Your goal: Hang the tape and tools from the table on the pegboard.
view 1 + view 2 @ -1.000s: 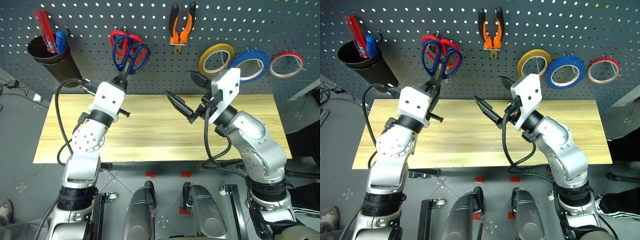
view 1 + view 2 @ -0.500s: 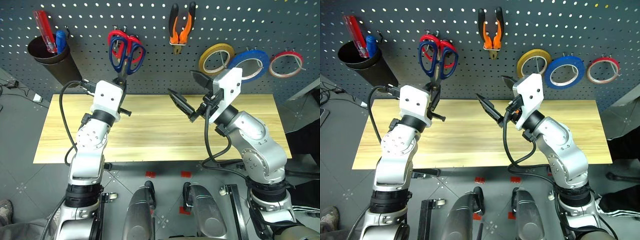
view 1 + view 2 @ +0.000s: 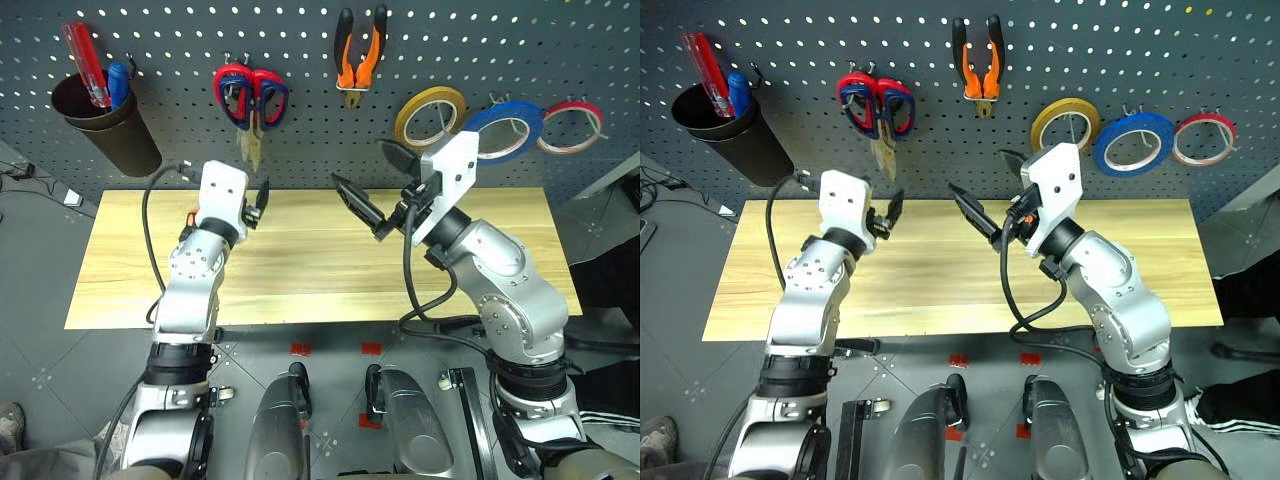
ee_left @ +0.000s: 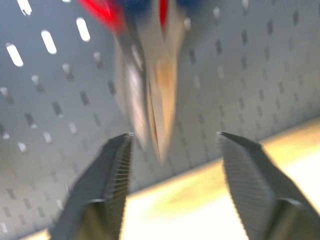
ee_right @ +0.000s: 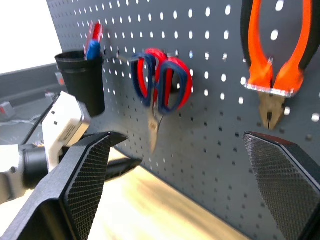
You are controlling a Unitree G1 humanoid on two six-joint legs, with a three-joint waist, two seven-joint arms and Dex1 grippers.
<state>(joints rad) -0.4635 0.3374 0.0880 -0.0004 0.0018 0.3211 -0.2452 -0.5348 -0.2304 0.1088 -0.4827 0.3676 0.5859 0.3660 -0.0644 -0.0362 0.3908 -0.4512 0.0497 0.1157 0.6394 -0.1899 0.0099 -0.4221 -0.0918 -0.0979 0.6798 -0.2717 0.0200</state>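
Blue-looped scissors (image 3: 252, 100) hang on pegboard (image 3: 300, 60), just above left gripper (image 3: 258, 203), jaws wide, empty; right gripper (image 3: 375, 190) wide, empty.

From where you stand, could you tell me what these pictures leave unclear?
- Left wrist view: the scissors hanging between the left tool's fingers are blurred; the top edge cuts off their loops.
- Head views: the cup hides the lower ends of the red and blue handles.
- Right wrist view: the top edge cuts off the pliers' handles.
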